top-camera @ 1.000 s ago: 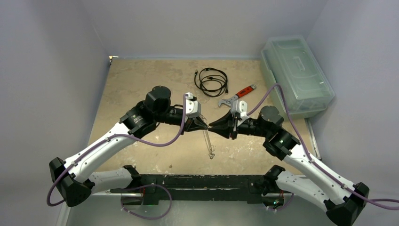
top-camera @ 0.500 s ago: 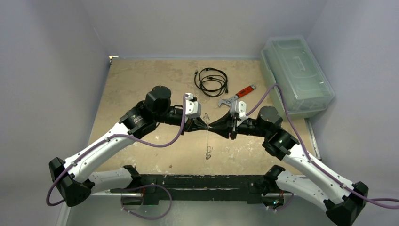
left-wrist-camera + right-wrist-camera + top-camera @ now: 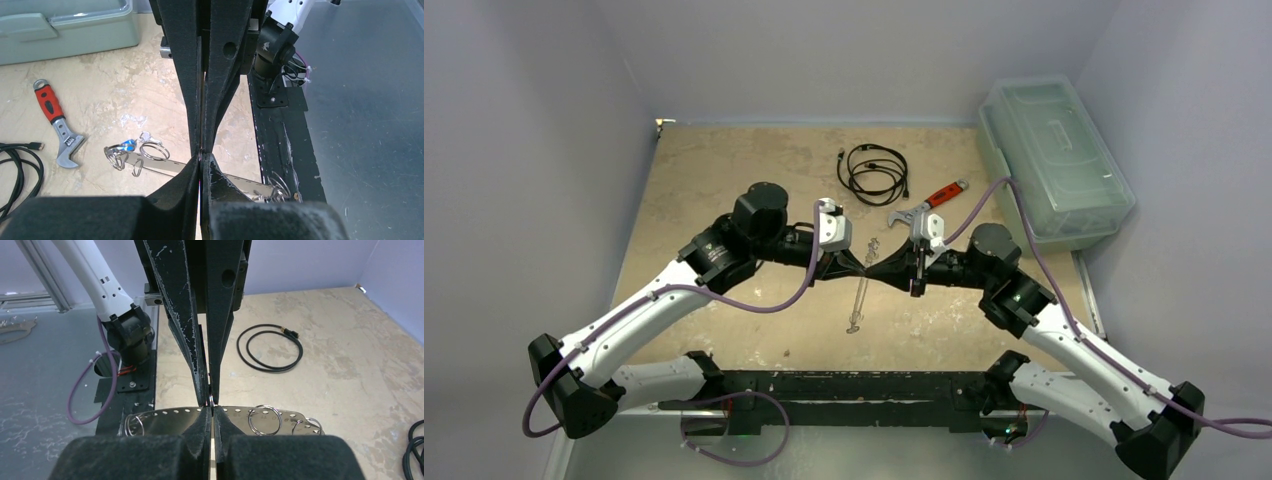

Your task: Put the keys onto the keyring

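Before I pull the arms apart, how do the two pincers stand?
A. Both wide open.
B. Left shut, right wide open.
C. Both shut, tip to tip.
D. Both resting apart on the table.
C: the left pincer and right pincer each show fingers pressed together, tips meeting over the perforated metal strip.

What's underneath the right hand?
A perforated metal strip carrying split rings shows beneath the right hand. Its middle stretch is covered by the hand.

Robotics lab cell, plain lilac walls (image 3: 854,50) around a tan tabletop (image 3: 724,170), arms (image 3: 639,315) bolted to a black rail (image 3: 854,385)
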Controlling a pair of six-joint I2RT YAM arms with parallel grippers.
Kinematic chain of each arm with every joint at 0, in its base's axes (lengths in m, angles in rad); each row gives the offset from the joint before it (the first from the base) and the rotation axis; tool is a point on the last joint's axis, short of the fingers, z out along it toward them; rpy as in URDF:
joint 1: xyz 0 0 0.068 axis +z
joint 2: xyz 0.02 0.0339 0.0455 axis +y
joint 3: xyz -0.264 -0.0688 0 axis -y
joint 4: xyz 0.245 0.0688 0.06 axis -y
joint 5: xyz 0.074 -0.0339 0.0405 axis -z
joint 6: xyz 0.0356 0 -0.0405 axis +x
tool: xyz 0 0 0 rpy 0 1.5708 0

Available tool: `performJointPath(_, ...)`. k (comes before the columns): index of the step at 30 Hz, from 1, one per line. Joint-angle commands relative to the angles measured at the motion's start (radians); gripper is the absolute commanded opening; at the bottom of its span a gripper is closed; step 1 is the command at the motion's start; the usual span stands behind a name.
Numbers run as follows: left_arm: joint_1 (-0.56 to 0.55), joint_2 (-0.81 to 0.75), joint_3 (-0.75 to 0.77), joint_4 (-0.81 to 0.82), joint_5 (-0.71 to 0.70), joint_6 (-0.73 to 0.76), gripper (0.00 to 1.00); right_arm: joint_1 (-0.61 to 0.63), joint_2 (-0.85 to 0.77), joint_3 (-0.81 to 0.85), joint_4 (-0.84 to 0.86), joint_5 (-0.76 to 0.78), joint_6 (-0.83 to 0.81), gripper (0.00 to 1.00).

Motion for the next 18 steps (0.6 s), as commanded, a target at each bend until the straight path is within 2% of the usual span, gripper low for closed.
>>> performJointPath(1, -0.013, 0.004, 0.046, 0.033, 0.031, 0.014, 0.0, -0.003, 0.014, 0.005, 0.058, -0.032, 0.018, 0.0)
performJointPath(3, -0.013, 0.009, 0.051, 0.032, 0.023, 0.01, 0.01, -0.002, 0.01, -0.007, 0.086, -0.034, 0.027, 0.0)
performJointPath(4, -0.013, 0.011, 0.056, 0.032, 0.014, 0.007, 0.1, -0.003, 0.005, -0.014, 0.107, -0.033, 0.043, 0.0)
performJointPath(6, -0.014, 0.009, 0.06, 0.031, -0.003, -0.002, 0.37, -0.002, -0.009, -0.038, 0.159, -0.02, 0.078, 0.0)
performJointPath(8, -0.014, 0.001, 0.057, 0.044, -0.024, -0.014, 0.59, -0.002, -0.026, -0.062, 0.211, -0.007, 0.101, 0.0)
performJointPath(9, -0.014, -0.005, 0.053, 0.05, -0.036, -0.02, 0.75, -0.003, -0.03, -0.076, 0.235, 0.001, 0.111, 0.0)
performJointPath(10, -0.014, -0.012, 0.049, 0.055, -0.057, -0.02, 0.81, -0.003, -0.035, -0.085, 0.257, 0.012, 0.12, 0.0)
performJointPath(13, -0.014, -0.038, 0.038, 0.071, -0.076, -0.029, 0.86, -0.002, -0.047, -0.113, 0.318, 0.041, 0.151, 0.0)
performJointPath(18, -0.012, -0.115, 0.001, 0.129, -0.12, -0.028, 0.85, -0.003, -0.074, -0.159, 0.445, 0.075, 0.218, 0.0)
